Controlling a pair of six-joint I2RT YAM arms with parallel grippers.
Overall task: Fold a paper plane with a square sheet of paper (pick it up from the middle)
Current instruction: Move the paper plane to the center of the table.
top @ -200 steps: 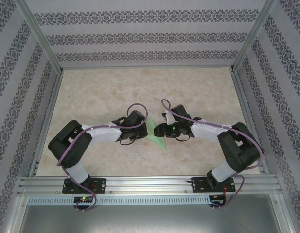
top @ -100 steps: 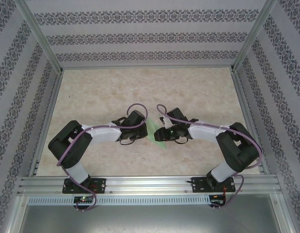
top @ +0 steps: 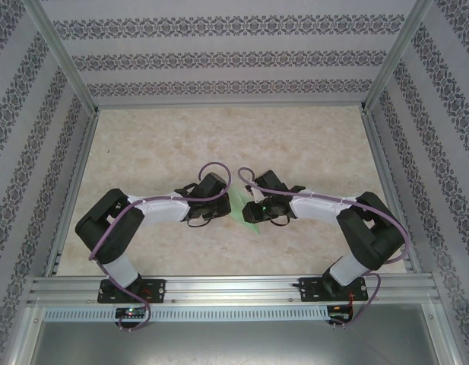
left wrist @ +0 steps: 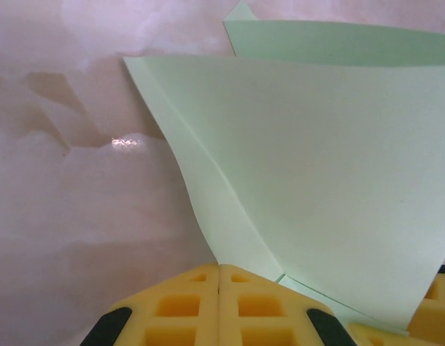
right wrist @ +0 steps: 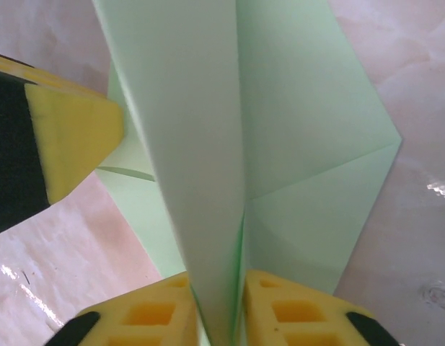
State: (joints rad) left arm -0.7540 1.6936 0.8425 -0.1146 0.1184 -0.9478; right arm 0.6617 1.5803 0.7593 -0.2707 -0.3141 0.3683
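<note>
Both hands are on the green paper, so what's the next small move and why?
Probably slide the right hand along the upright fold to sharpen the crease: the folded paper stands pinched in it, and the left hand grips it from the other side, steadying it.

Left arm (top: 162,207) and right arm (top: 325,205): black joints, white forearms, looping purple cables (top: 217,164); yellow grid-moulded fingers (left wrist: 182,310), seemingly black-edged.
</note>
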